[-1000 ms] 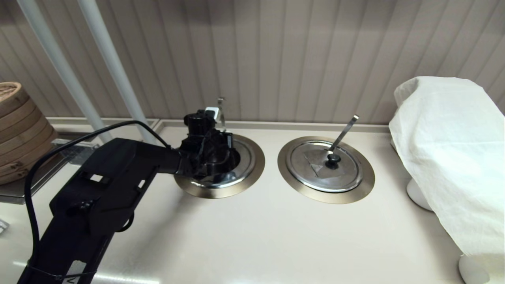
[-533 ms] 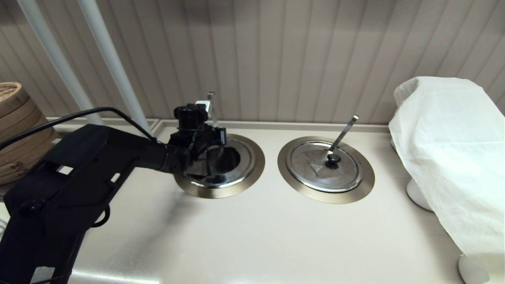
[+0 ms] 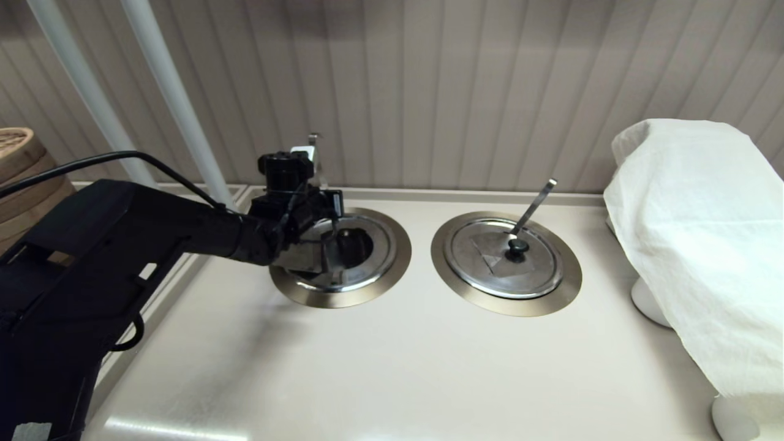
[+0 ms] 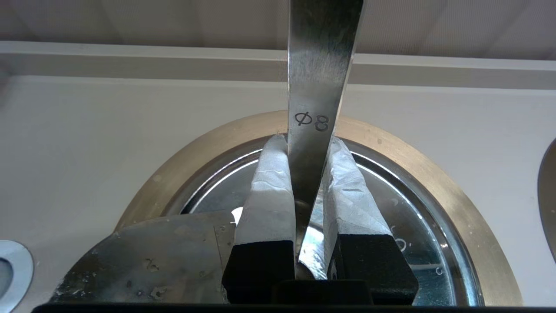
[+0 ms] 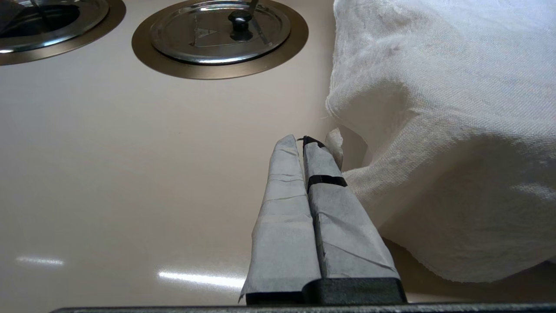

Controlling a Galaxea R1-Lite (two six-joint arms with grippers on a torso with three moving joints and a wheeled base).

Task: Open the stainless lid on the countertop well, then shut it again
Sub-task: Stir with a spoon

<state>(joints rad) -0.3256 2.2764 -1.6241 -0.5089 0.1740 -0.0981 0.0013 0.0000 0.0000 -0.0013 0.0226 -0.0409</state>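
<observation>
The stainless lid (image 3: 318, 274) sits on the left countertop well, whose bronze ring (image 3: 395, 269) surrounds it. My left gripper (image 3: 331, 236) is over the lid's centre, shut around the ladle handle, which is held between the taped fingers (image 4: 267, 195). The ladle handle (image 4: 319, 65) rises between those fingers, and its tip (image 3: 313, 139) stands free in front of the wall. Just right of the gripper a dark gap (image 3: 356, 245) shows inside the ring. My right gripper (image 5: 304, 141) is shut on nothing, well above the counter beside the cloth.
The twin lid (image 3: 505, 260) with its own ladle handle (image 3: 534, 208) lies closed in the right ring (image 3: 566, 288). A white cloth (image 3: 698, 245) covers something at the right edge. A bamboo steamer (image 3: 15, 156) and two white poles (image 3: 174, 104) stand at the left.
My left arm has drawn back to the left and slightly up. The ladle handle's tip moved left and up with it, and more of the lid's shiny surface shows.
</observation>
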